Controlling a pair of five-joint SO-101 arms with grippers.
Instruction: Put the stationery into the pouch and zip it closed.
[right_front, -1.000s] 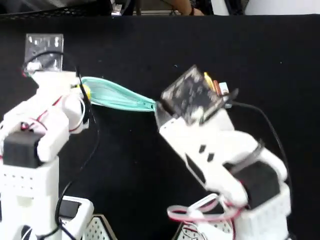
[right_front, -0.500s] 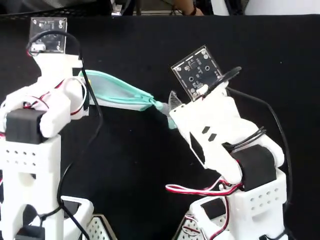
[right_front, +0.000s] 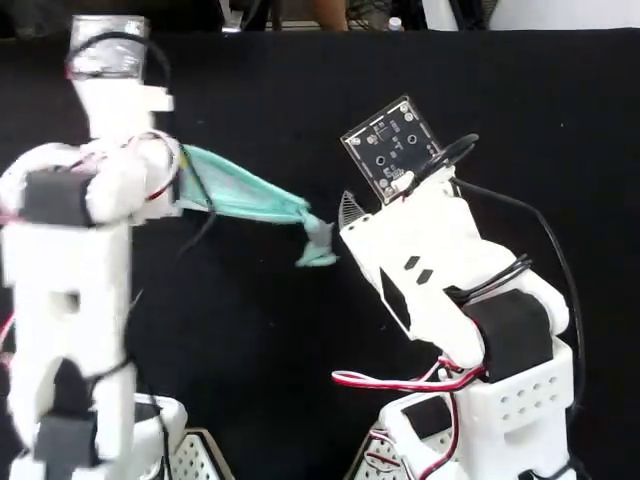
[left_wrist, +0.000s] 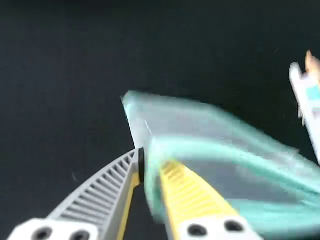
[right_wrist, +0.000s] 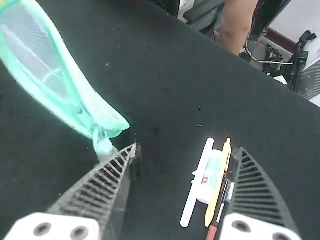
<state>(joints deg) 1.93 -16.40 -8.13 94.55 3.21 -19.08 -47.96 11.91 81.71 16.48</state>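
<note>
With the pouch (right_front: 245, 190) held off the table (right_front: 500, 100) by its left end in the clamped left tool (left_wrist: 150, 160), loading is judged not yet begun; the stationery (right_wrist: 210, 180), lying on the table well below the spread right tool (right_wrist: 186, 149), must next be gripped.

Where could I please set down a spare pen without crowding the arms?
The table is bare outside the right arm and along the far edge between the arms, also between the two bases nearer the camera. It is crowded where the open right gripper sits by the end of the pouch and the stationery; the left gripper holds the pouch.
</note>
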